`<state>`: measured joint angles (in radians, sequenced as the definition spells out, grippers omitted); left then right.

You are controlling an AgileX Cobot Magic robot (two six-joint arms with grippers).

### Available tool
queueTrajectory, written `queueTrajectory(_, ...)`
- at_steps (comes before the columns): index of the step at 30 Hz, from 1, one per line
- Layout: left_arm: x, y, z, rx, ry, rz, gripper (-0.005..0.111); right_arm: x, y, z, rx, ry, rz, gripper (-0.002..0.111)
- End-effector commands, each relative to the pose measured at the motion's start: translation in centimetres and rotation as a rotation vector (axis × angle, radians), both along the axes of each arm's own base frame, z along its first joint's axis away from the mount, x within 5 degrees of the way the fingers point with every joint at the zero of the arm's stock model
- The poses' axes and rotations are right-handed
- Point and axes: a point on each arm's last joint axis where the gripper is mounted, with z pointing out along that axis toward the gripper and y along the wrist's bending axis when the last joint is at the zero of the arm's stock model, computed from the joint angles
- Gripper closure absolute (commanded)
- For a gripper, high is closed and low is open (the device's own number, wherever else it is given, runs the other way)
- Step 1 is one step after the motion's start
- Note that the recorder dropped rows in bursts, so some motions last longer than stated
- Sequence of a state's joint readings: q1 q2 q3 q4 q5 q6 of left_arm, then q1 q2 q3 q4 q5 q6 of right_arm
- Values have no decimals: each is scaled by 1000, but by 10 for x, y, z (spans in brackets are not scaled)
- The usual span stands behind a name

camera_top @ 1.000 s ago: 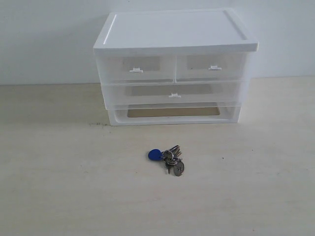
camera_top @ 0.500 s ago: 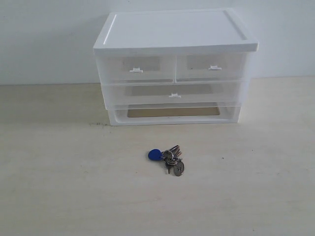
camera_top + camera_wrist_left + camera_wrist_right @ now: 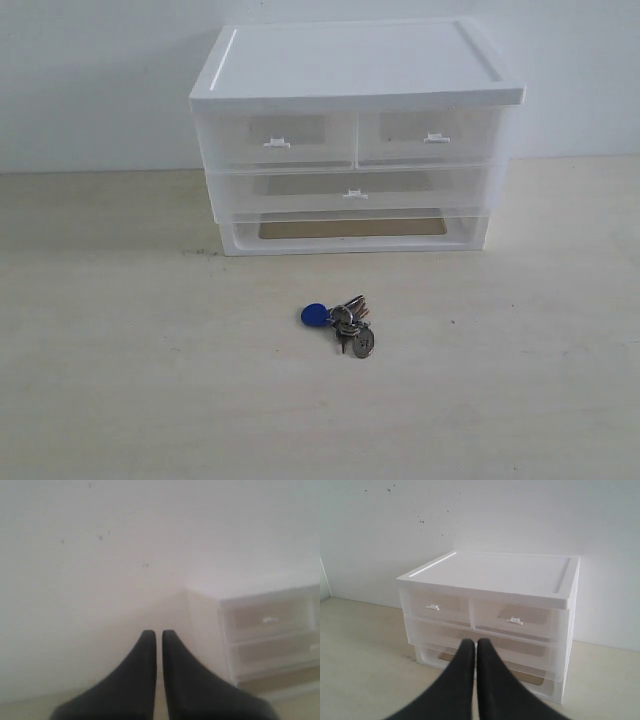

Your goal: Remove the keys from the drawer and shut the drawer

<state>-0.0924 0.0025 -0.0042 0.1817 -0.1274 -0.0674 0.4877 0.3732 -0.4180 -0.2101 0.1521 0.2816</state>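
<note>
Pale wood-look desk (image 3: 120, 400) against a plain white wall (image 3: 90, 80). White-lidded translucent plastic drawer cabinet (image 3: 355, 70) sits mid-desk at the back edge. Its wide full-width clear plastic drawer (image 3: 290, 190) with a small white centre handle (image 3: 355, 194) looks pushed in, front flush with the frame. Above it are two half-width drawers (image 3: 275, 140); below it is a handleless bottom slot (image 3: 350, 228). Drawer contents can't be made out through the cloudy plastic.

Small bunch of silver-grey metal keys (image 3: 348, 318) lies on the bare desk near its middle, in front of the cabinet and apart from it. Blue oval fob (image 3: 313, 316) points toward the left edge, round metal tag (image 3: 364, 345) toward the front edge. Individual keys overlap, count unclear.

Left gripper (image 3: 156, 633): black fingers pressed together, only a thin slit between them, holding nothing. Mostly wall behind it, with the cabinet blurred and cut off at the frame edge. Right gripper (image 3: 472, 642): fingers pressed together too, empty, facing the cabinet front and covering the middle of the wide drawer, so its handle is hidden in that view.
</note>
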Motion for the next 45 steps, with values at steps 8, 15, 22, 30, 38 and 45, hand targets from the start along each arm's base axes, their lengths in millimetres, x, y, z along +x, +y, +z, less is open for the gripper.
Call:
queueTrajectory(8, 2, 10, -32, 24, 336, 145, 102, 0, 0, 1, 2, -7, 1, 108)
queueTrajectory(15, 0, 14, -41, 19, 440, 202, 102, 0, 0, 1, 4, -6, 1, 108)
queueTrajectory(22, 0, 13, -40, 9, 436, 200, 102, 0, 0, 1, 4, -6, 1, 108)
queueTrajectory(30, 0, 14, -40, 18, 436, 203, 102, 0, 0, 1, 4, -6, 1, 108)
queueTrajectory(38, 0, 14, -40, 18, 436, 203, 102, 0, 0, 1, 4, -6, 1, 108)
queueTrajectory(45, 0, 14, -40, 18, 436, 203, 102, 0, 0, 1, 4, -6, 1, 108)
